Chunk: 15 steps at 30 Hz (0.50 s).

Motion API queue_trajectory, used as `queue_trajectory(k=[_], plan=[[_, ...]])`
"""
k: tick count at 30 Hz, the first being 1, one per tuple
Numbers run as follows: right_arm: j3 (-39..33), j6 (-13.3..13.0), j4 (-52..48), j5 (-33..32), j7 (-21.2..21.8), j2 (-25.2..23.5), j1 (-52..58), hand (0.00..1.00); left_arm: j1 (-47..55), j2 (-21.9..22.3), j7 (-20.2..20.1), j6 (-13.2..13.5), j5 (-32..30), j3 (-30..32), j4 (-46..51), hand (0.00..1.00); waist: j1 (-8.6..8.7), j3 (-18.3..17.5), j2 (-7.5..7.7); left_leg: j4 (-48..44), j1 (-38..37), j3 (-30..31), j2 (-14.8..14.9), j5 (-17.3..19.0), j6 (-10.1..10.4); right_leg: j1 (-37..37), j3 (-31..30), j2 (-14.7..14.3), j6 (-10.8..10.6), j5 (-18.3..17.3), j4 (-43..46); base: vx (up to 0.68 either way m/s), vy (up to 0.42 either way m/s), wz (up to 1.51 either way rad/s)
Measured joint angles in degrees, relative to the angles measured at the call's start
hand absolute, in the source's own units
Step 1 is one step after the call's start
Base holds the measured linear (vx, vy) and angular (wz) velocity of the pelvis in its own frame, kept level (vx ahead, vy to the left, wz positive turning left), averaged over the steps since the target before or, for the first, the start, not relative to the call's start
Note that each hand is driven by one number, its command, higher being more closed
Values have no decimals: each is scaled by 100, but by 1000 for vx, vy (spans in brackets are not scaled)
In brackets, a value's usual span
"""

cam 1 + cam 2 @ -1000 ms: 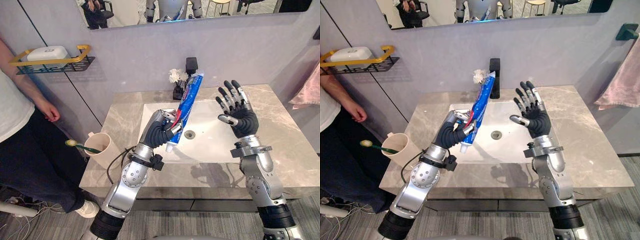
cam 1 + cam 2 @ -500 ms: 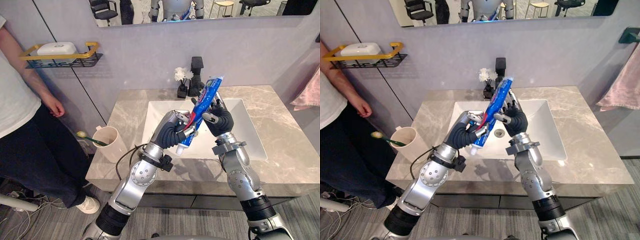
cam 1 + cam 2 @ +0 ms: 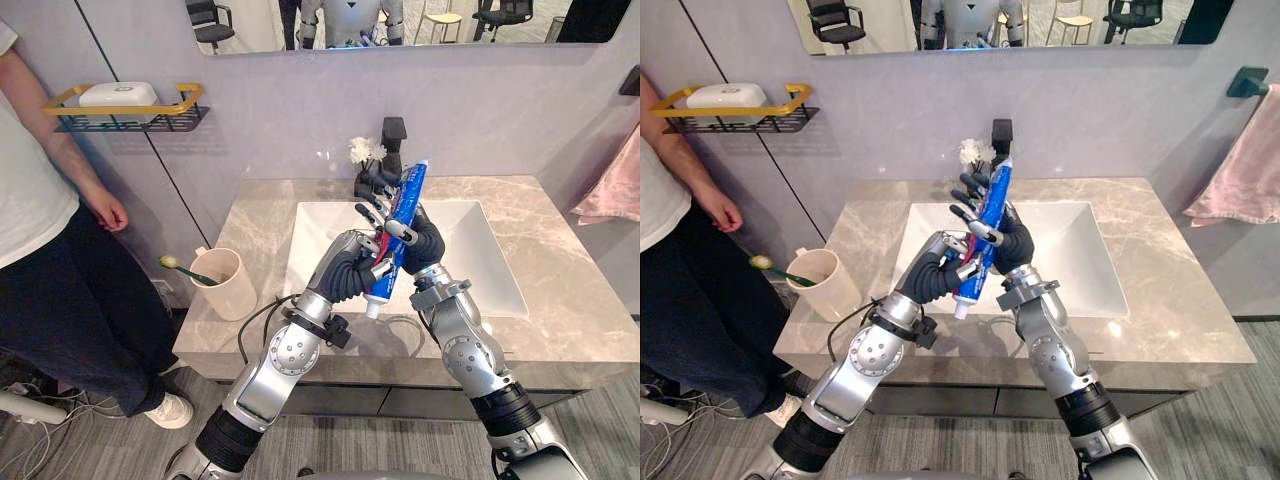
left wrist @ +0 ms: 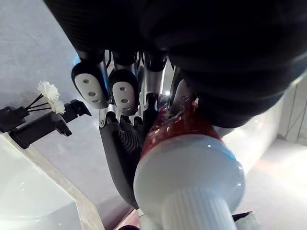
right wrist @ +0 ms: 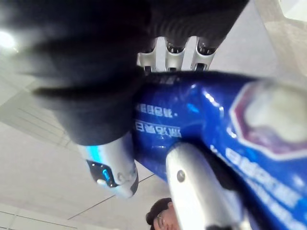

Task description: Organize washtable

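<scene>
Left hand (image 3: 350,272) is raised over the sink's (image 3: 478,245) front rim, fingers (image 4: 89,82) clenched round the cap end of the toothpaste tube (image 3: 411,192), which tilts up toward the faucet (image 3: 393,135). Right hand (image 3: 426,243) meets it higher, thumb hooked across the tube, fingers fanned straight behind. Cup (image 3: 232,292) with toothbrush (image 3: 186,271) stands by the desk's (image 3: 570,310) left edge, well apart. A person (image 3: 40,200) stands beside that edge.

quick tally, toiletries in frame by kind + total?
toothpaste tube: 1
toothbrush: 1
cup: 1
soap box: 1
Total: 4
</scene>
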<state>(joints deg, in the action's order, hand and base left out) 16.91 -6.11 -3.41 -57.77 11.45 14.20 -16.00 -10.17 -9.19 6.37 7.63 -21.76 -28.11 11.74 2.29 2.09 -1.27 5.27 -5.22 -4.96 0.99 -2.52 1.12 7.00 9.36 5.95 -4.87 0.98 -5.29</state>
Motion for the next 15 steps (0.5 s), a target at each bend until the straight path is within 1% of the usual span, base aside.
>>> queue_trajectory(k=[6,14,15], plan=[[-2,-1,1,-1,5,-14,0,100,1,0,-3,1,-57,-99,-38,100,5,-10,8,0,0,0,0,0,0,-1,-1,-1,1,1,-1,0,0,0],[-13,4,15,47,9,-28,1,100,2,-4,-7,5,-140,20,-41,100,6,-11,8,0,-6,-1,2,-1,0,4,-2,-1,1,2,0,0,0,0],[-18,6,23,56,8,-36,1,100,5,-6,-9,7,-141,32,-41,0,5,-11,8,0,-10,-1,2,-1,0,8,-2,-1,1,2,-1,0,0,0]])
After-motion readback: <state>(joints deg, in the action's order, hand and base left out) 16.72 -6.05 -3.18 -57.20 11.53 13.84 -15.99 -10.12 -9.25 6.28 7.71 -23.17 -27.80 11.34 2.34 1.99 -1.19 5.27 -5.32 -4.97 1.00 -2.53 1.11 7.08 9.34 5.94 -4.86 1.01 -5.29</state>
